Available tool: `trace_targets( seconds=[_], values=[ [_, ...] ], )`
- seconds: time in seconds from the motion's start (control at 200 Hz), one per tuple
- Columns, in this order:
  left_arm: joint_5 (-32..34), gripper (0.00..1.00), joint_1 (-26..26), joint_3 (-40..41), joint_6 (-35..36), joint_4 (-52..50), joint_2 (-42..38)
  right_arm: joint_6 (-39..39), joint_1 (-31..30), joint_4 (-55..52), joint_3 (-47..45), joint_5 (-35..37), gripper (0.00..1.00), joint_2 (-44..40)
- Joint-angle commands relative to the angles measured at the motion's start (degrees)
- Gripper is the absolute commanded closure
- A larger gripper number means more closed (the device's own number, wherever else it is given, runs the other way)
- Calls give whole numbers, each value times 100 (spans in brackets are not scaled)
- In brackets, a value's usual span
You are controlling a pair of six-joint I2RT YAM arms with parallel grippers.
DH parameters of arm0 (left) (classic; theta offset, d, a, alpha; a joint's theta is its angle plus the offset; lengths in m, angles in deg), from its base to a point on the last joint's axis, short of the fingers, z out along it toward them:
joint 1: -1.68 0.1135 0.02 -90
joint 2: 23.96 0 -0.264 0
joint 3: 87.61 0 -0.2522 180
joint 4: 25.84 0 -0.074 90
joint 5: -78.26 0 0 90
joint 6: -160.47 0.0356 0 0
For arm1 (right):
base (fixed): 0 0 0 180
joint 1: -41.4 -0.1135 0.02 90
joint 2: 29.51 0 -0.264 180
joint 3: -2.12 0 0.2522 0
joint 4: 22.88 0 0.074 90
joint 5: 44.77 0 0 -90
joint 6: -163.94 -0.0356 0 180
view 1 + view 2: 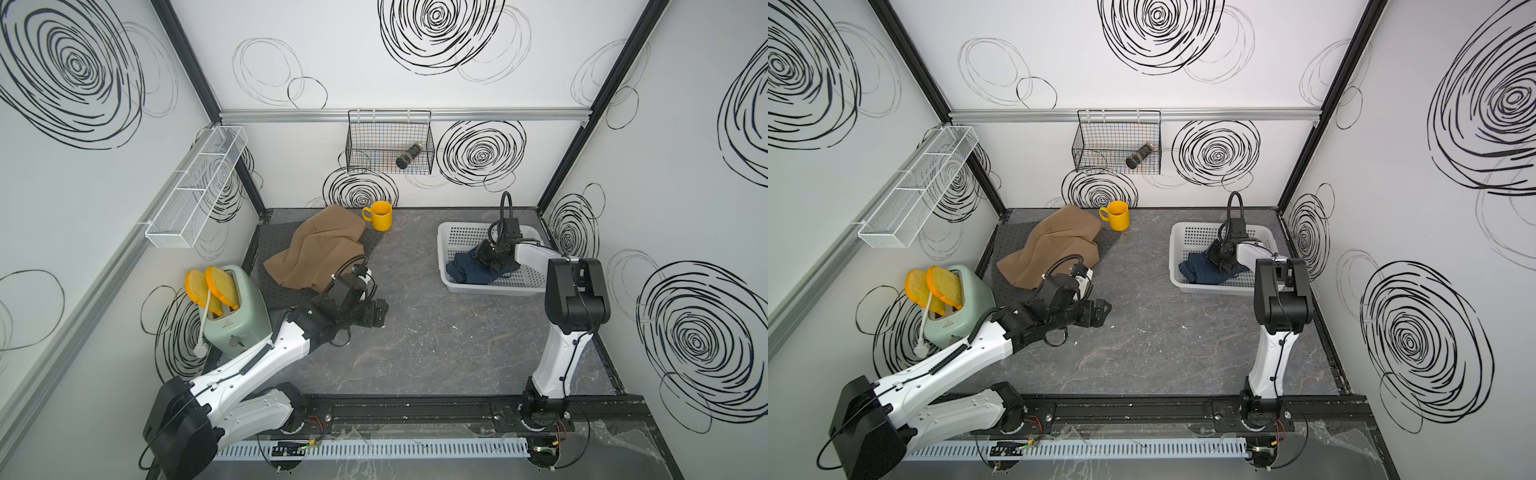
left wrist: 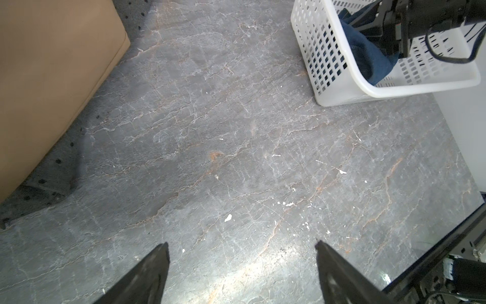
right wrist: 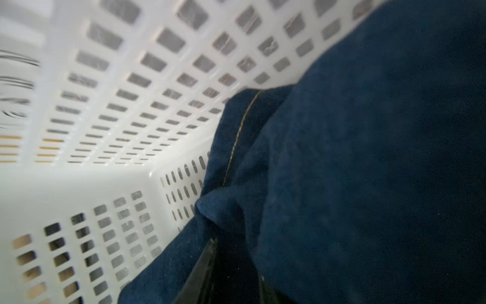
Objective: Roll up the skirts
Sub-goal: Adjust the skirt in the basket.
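Farthest left stands the mint toaster (image 1: 237,320), with two yellow slices sticking out of its slots. Just beside it the dark grey dotted skirt (image 1: 272,235) lies flat on the tabletop (image 1: 436,340), and the tan skirt (image 1: 320,249) is loosely crumpled on top of it, covering most of it. My left hand (image 1: 376,316) hovers over bare tabletop just beside the tan skirt's near edge, fingers (image 2: 147,276) spread wide with nothing between them. The yellow mug (image 1: 380,216) stands upright at the tan skirt's far corner. Well to the right sits the white basket (image 1: 453,232), and the denim skirt (image 1: 461,270) is bunched in its near end. My right hand (image 1: 486,259) reaches down into the basket, fingers drawn narrow and pinching a fold of the denim.
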Motion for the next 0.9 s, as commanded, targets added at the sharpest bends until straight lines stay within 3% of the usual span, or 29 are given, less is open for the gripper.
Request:
trace_targets(
  seconds=[0.0, 0.105, 0.235, 0.395, 0.54, 0.705, 0.796, 0.896],
  values=[
    [65, 10, 49, 29, 21, 165, -40, -423, 530, 112, -817, 211, 69, -341],
    [84, 9, 76, 15, 14, 167, -24, -328, 730, 512, -1036, -78, 66, -952],
    [85, 9, 174, -2, -10, 161, 37, 11, 618, 521, -526, -631, 65, -1209],
    [332, 7, 386, -24, -76, 99, -3, 206, 159, 1, -201, -207, 60, -1652],
    [814, 6, 551, -63, -178, -76, -76, 208, -293, -224, -1069, 29, 60, -2579],
    [1205, 7, 991, -303, -554, -448, -38, 388, -1477, -291, -2654, 636, 60, -3992],
    [1082, 7, 1466, -578, -957, -721, 182, 314, -1455, -281, -3264, 402, 63, -4290],
    [774, 6, 1979, -720, -1377, -630, 487, 433, -1240, -266, -3379, 633, 63, -4145]
  ],
)
